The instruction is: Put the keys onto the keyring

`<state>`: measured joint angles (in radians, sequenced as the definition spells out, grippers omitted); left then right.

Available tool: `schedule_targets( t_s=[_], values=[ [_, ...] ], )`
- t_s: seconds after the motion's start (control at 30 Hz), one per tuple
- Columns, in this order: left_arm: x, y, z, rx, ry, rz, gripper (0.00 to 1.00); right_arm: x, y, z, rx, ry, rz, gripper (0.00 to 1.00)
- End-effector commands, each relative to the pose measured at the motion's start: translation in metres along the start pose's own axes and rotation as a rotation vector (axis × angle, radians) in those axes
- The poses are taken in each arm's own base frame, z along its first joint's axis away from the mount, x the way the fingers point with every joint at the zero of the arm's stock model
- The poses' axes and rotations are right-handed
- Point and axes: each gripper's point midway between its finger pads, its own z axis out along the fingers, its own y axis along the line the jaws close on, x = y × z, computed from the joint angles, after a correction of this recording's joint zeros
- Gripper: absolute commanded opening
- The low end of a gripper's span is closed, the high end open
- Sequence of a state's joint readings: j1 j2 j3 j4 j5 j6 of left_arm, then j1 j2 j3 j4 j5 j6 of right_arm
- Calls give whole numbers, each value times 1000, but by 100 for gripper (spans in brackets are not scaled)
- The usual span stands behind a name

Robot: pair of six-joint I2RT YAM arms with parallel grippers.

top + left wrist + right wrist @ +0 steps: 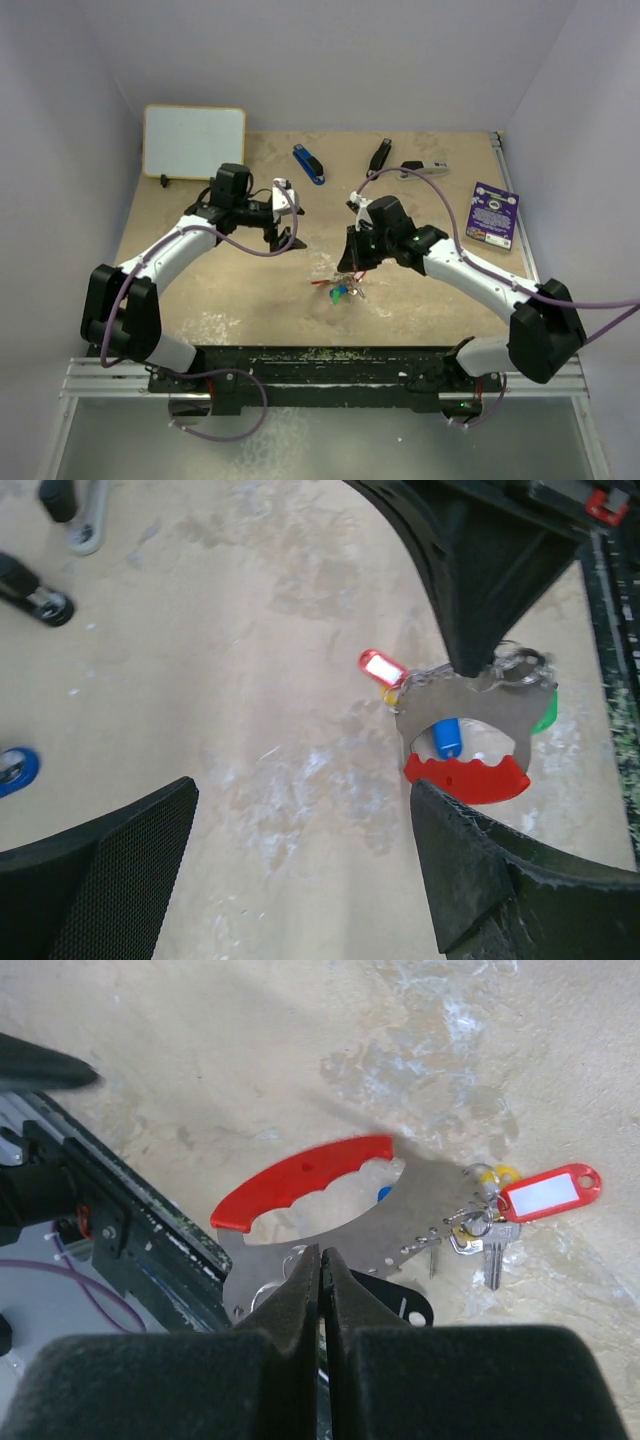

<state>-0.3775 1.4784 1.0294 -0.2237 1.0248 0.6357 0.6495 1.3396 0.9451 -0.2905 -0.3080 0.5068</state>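
Observation:
The keyring (478, 1222) hangs in the air from my right gripper with its red fob (550, 1192), yellow-headed keys (492, 1174) and a silver key (491, 1257). A short chain joins it to a flat metal plate (400, 1222) with a red grip (300, 1180). My right gripper (322, 1252) is shut on the plate's edge, with a black key head (405, 1305) beside it. In the left wrist view the fob (380, 667), a blue key head (447, 737) and a green one (545, 715) show. My left gripper (302, 790) is open and empty, off to the left (282, 238) of the bunch (340, 290).
A whiteboard (193, 140) stands at the back left. A blue stapler (308, 164), a black stapler (379, 154) and a grey stapler (425, 168) lie at the back. A purple card (493, 213) lies at the right. The table's front rail (320, 360) is close to the bunch.

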Motion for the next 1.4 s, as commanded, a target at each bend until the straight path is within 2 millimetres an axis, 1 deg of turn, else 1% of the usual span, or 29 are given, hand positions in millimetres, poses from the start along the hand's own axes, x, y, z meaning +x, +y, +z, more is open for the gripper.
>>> schedule_targets(
  t_s=[0.0, 0.07, 0.17, 0.3, 0.33, 0.4, 0.43, 0.53, 0.57, 0.6, 0.67, 0.73, 0.77, 0.83, 0.9, 1.0, 1.07, 1.1, 1.17, 1.23, 1.3, 1.37],
  values=[
    [-26, 32, -21, -133, 1, 60, 90, 2, -3, 17, -28, 37, 11, 0],
    [-25, 34, -23, -147, 9, 59, 90, 0, -2, 20, -34, 35, 10, 0],
    [-25, 43, -27, -193, 21, 55, 91, -9, -10, 16, 20, -3, 23, 0],
    [-23, 72, -39, -326, 53, 67, 92, -35, -35, 2, 129, -89, 57, 0],
    [-23, 78, -41, -350, 61, 78, 92, -39, -44, -1, 151, -100, 67, 0],
    [-24, 85, -44, -378, 71, 101, 94, -57, -54, -5, 180, -136, 65, 0],
    [-24, 87, -45, -390, 76, 107, 95, -63, -64, -5, 203, -145, 73, 0],
    [-18, 92, -49, -424, 100, 91, 97, -74, -79, 0, 241, -156, 55, 0],
    [-14, 94, -52, -446, 117, 78, 98, -80, -82, 0, 253, -182, 41, 7],
    [-10, 97, -56, -480, 133, 62, 98, -87, -85, -3, 272, -215, 24, 17],
    [1, 109, -69, -589, 173, 18, 98, -104, -91, -14, 331, -299, 8, 32],
    [12, 126, -89, -734, 213, -16, 98, -127, -93, -32, 388, -405, -5, 57],
    [18, 134, -101, -805, 229, -42, 98, -135, -97, -40, 431, -437, 1, 62],
    [23, 146, -125, -912, 234, -106, 98, -151, -110, -58, 552, -483, 20, 67],
    [22, 150, -139, -947, 238, -140, 98, -155, -114, -66, 606, -474, 33, 70],
    [17, 151, -151, -981, 265, -136, 98, -156, -114, -74, 630, -468, 14, 71],
    [15, 151, -160, -1020, 276, -147, 98, -158, -112, -80, 620, -510, -3, 70],
    [14, 151, -163, -1033, 281, -154, 98, -156, -111, -83, 612, -524, -11, 70],
    [12, 148, -168, -1051, 286, -167, 98, -161, -104, -96, 586, -602, -21, 69],
    [13, 144, -172, -1065, 297, -175, 98, -160, -102, -104, 582, -632, -19, 69],
    [13, 141, -176, -1079, 306, -183, 98, -160, -101, -112, 595, -649, -4, 71],
    [11, 138, -179, -1084, 307, -186, 98, -155, -105, -117, 628, -622, -1, 71]
  ],
)
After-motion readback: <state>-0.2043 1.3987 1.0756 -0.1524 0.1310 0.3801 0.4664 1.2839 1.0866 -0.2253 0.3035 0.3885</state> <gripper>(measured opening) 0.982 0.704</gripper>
